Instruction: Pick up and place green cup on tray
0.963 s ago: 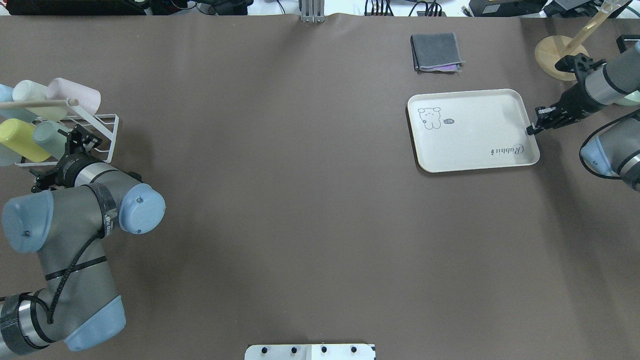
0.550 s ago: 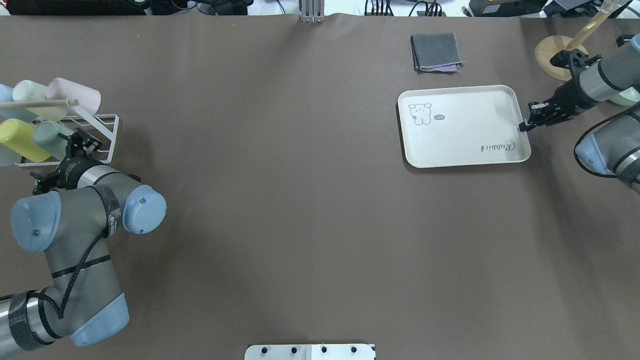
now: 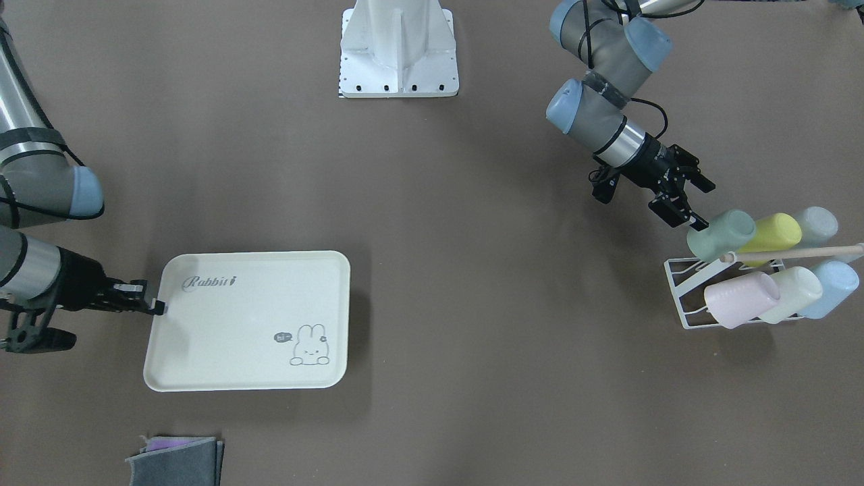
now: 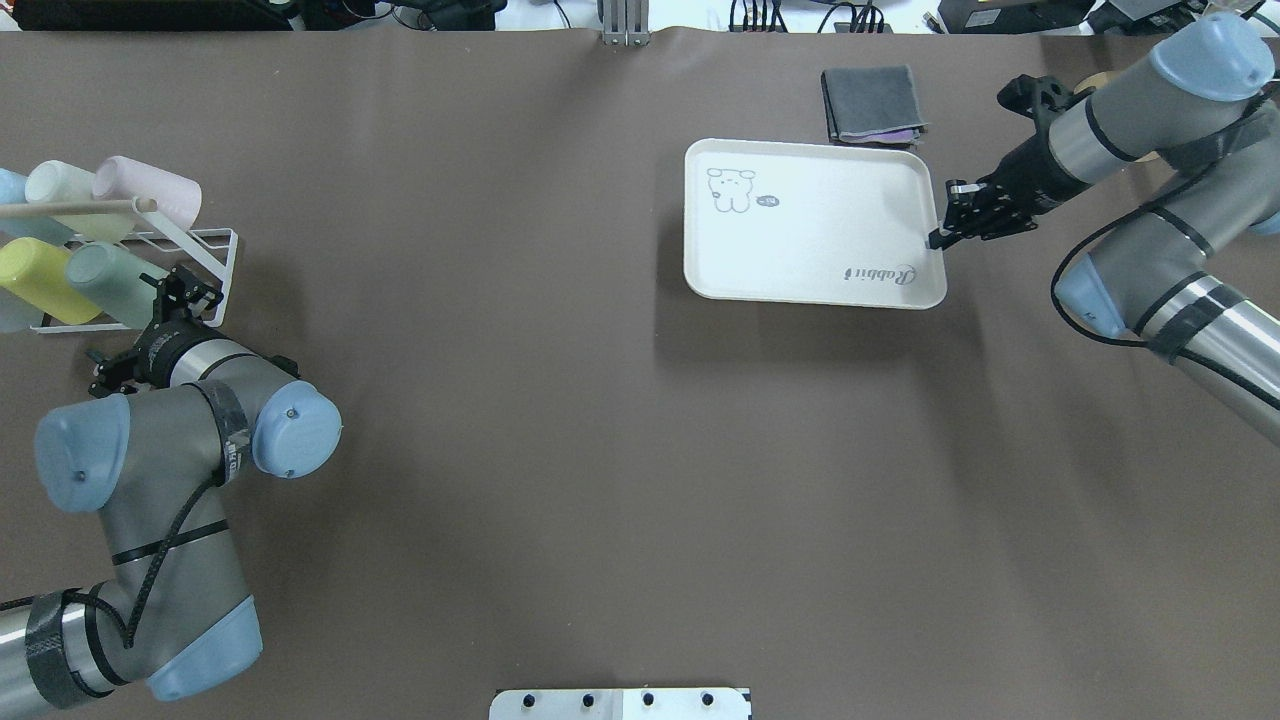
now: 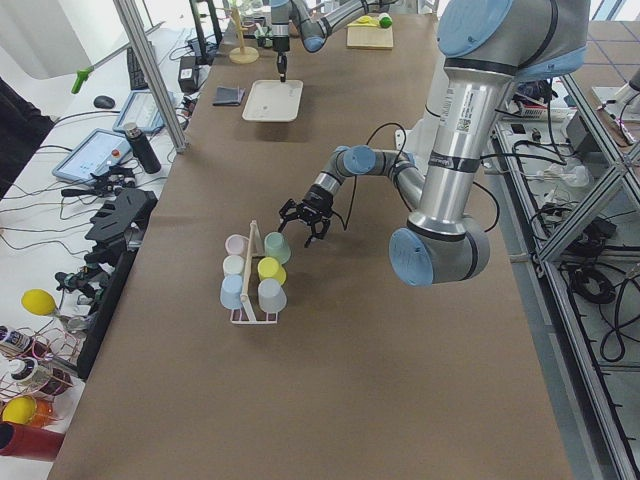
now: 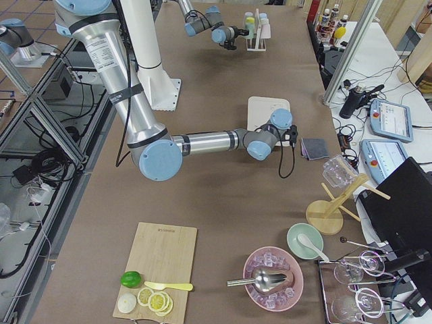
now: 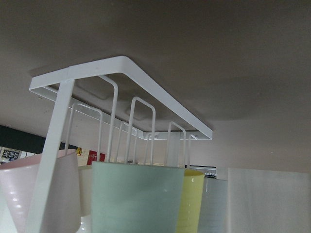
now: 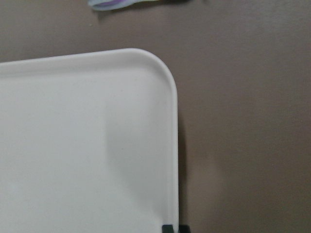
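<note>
The brown table [image 4: 550, 400] spans every view. The left arm [image 4: 170, 480] bends in over its left end, and the right arm [image 4: 1120, 110] reaches in from the far right corner. The cream-white tray [image 4: 820, 230] is held up above the right half of the table, printed with a bunny drawing and "Rabbit" script. It carries nothing, and one long edge is just beside a folded grey cloth [image 4: 870, 100] that shows a purple layer.

At the table's left end stands a white wire rack [image 3: 673, 290] with a wooden dowel [image 3: 790, 253] running across its top. Six cups rest tilted on its prongs. The green cup [image 3: 722, 233] is in the row nearer the robot, at the end closest to the left arm. Beside it are a yellow cup [image 3: 773, 231] and a pale grey-blue cup [image 3: 815, 225]. A pink cup [image 3: 739, 300], a cream cup [image 3: 793, 293] and a light blue cup [image 3: 833, 287] fill the other row.

The left gripper [image 3: 688, 199] points at the green cup's near end with its fingers spread apart, gripping nothing. Its lower fingertip is just beside the cup, and contact cannot be judged. The right gripper [image 4: 940, 235] has its fingers pinched together on the rim of the tray's short edge, near the "Rabbit" corner.
</note>
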You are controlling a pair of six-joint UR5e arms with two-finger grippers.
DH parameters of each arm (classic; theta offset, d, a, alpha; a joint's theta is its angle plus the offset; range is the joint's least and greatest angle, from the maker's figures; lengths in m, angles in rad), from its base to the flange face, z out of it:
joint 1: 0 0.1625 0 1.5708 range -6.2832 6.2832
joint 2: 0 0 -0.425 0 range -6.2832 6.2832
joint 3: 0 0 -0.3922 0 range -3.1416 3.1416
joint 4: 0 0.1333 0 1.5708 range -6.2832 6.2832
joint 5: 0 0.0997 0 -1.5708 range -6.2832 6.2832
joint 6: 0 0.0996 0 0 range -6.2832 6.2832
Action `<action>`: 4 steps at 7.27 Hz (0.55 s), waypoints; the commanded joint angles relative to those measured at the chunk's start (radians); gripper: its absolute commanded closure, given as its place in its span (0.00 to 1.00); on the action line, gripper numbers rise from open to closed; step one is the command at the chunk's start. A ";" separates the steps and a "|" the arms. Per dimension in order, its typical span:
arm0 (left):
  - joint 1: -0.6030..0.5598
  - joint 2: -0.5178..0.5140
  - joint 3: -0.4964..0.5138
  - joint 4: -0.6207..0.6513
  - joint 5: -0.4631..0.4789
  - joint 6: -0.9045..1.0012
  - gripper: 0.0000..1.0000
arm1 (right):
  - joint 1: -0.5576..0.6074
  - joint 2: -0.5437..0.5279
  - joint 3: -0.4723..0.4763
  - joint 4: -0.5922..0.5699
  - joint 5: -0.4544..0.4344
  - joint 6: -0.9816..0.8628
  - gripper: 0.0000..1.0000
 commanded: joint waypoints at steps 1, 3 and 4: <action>0.001 0.010 0.008 -0.013 0.000 0.000 0.02 | -0.113 0.090 0.100 -0.116 -0.091 0.111 1.00; 0.000 0.012 0.013 -0.014 0.002 0.000 0.02 | -0.257 0.149 0.231 -0.312 -0.244 0.151 1.00; -0.002 0.012 0.018 -0.022 0.001 0.000 0.02 | -0.314 0.146 0.245 -0.315 -0.305 0.153 1.00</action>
